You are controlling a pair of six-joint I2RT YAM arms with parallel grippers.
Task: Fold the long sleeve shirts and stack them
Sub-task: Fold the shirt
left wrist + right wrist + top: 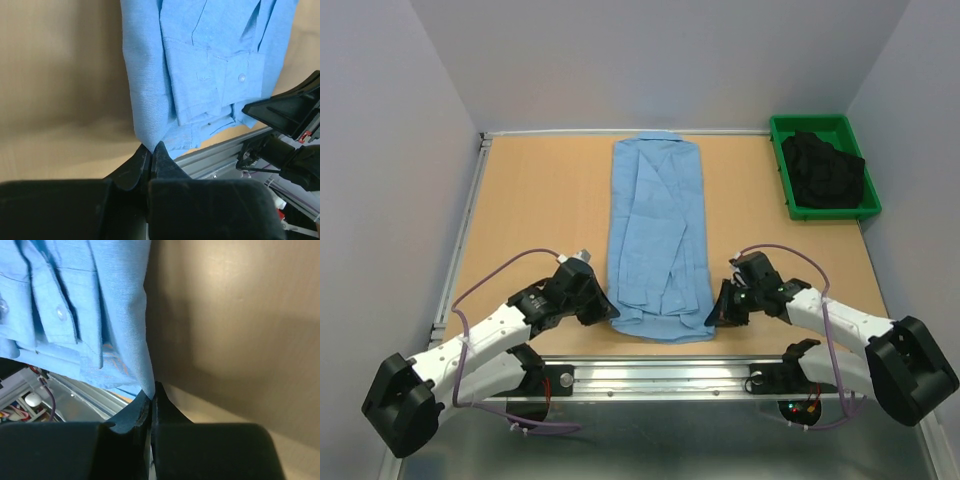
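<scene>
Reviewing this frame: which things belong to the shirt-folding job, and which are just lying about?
Part of the job:
- light blue shirt, folded into a long strip
- left gripper, jaws shut on the shirt's near left corner
- right gripper, jaws shut on its near right corner

Lying about:
- green bin, at the far right
- black cloth heaped in it, untouched
</scene>
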